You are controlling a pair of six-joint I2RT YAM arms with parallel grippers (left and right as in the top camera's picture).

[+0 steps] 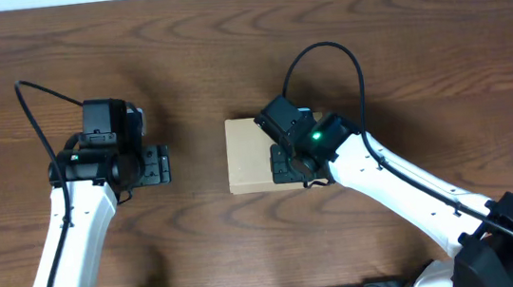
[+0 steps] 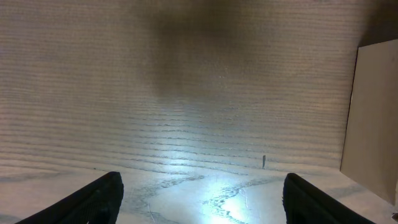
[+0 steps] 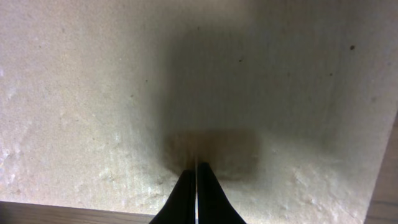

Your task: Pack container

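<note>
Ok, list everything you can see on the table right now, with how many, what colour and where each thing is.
container: one, plain tan cardboard, lid down, middle of the table.
table: one, dark brown wood grain, under everything.
cables: two, black, one looping above each arm.
arms: two, white with black joints, reaching in from the near edge, left and right.
left claw: one, black, open, over bare wood left of the container, holding nothing.
right claw: one, black, shut, tips over the container's top near its front edge, holding nothing.
</note>
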